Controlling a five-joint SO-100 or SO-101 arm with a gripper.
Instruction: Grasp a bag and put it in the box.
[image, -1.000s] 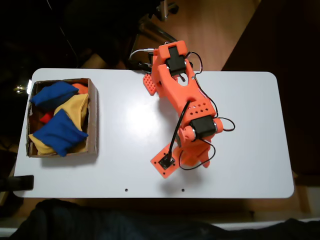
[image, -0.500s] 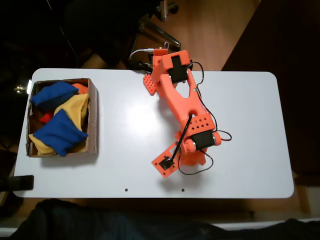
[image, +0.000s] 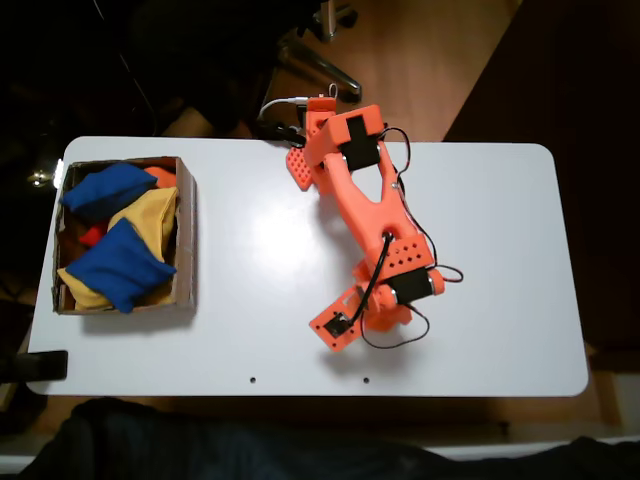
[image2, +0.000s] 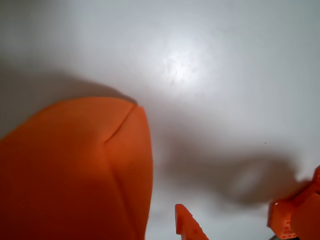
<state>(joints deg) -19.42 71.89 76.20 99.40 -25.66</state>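
**Pincer down over an orange bag, mid-counter**

Room: the white counter (image: 480, 200) is bare around me in the fixed view. Wide open strip between my arm (image: 365, 215) and the box (image: 186, 235), more bare top to the right out to the rounded edge. My wrist end sits near the front edge, close to the two small dark holes there. The box hugs the left edge, well apart from me.

Pincer (image2: 232, 225): in the wrist view one pointed orange fingertip pokes up at bottom centre, and a second orange part shows at the bottom right corner, with bare counter between them. So the jaws are parted and grip nothing that I can see; how wide I can't tell from the crop. In the fixed view my own wrist hides them.

The bag (image2: 75, 175): plump orange fabric with a seam, filling the lower left of the wrist view, lying on the counter just left of the near fingertip. Touching or not, can't tell. In the fixed view it's hidden under my arm.

Count in the box: two blue bags (image: 108, 187), at least one yellow bag (image: 150, 212), plus bits of orange (image: 162, 177) fabric peeking out, number unclear.
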